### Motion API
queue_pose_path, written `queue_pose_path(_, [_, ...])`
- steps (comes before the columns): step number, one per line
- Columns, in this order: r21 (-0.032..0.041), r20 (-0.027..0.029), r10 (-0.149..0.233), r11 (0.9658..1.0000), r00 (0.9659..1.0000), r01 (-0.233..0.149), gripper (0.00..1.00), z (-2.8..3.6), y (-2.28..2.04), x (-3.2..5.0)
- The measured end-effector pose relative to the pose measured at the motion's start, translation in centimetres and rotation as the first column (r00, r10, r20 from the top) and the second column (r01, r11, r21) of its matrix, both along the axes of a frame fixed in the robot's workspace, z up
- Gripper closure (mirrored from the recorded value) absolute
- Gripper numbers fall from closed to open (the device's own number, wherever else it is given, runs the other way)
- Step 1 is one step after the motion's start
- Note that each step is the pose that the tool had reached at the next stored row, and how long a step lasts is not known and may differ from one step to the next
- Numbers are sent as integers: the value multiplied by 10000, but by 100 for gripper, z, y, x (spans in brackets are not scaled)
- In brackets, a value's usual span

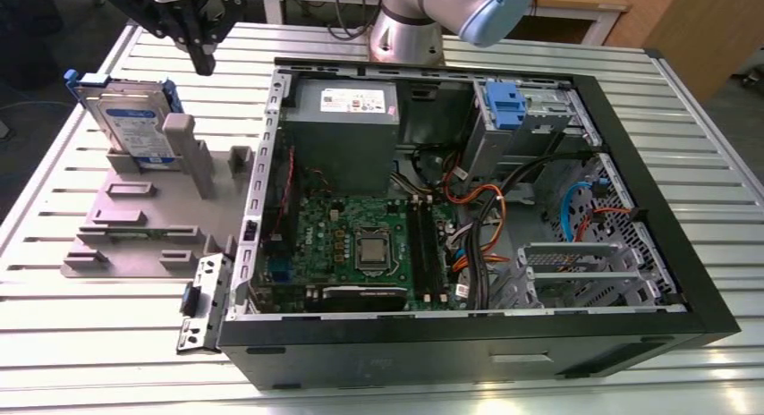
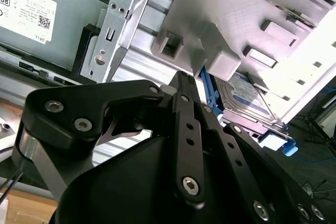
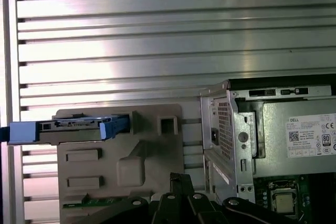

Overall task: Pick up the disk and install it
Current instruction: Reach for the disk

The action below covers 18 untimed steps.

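Exterior view shows the gripper (image 1: 206, 68), fingers (image 1: 202, 50) seemingly together and empty, hanging above the grey fixture (image 1: 120, 238) near the upright disk (image 1: 129, 120), clear of it.

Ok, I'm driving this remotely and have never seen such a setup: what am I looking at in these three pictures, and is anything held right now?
The machine is one robot arm with a black two-fingered gripper. The exterior view looks at the whole slatted metal table from off the arm. Both wrist views ride on the arm and look past the gripper. On the table lie an open computer case and, on the exterior view's left, a grey holder. The disk, with blue side rails, stands upright in that holder. The gripper hangs above the holder, near the disk, fingers together, holding nothing.
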<state>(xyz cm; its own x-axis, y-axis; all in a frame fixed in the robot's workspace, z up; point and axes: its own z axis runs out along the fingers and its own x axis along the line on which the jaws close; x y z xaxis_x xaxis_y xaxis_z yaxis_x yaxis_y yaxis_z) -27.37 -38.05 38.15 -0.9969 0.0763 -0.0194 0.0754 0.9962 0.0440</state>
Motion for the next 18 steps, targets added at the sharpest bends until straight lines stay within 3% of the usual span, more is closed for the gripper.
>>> queue_pose_path(18, [-1, 0, 0, 10000, 10000, 0, 89, -8, 0, -83])
